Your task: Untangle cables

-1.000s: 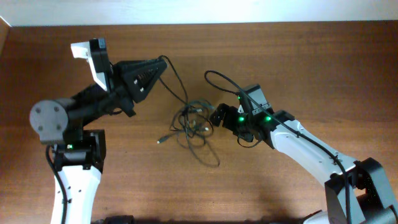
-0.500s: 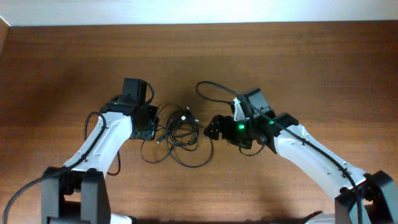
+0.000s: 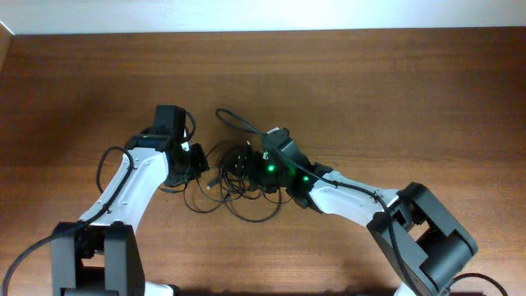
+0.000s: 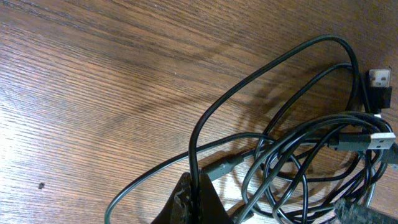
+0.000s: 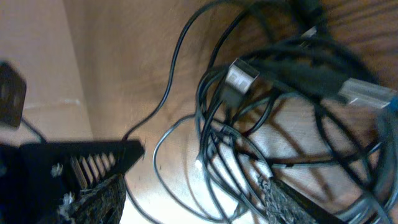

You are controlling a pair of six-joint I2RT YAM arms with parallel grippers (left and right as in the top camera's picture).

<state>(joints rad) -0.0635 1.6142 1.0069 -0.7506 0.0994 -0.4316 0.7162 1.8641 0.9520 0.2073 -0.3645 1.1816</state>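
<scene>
cables (image 3: 234,185) tangled mid-desk (image 3: 394,90) | left end effector (image 3: 200,161) at tangle's left edge, grip unclear | right end effector (image 5: 186,186) spread wide astride cables

The cables (image 3: 240,182) lie heaped between the left gripper (image 3: 199,160) and right gripper (image 3: 246,161), which hem in that middle patch from both sides. Loops apparently fill the gap between the right fingers. Open table (image 3: 394,90) lies along the far edge and right side.
</scene>
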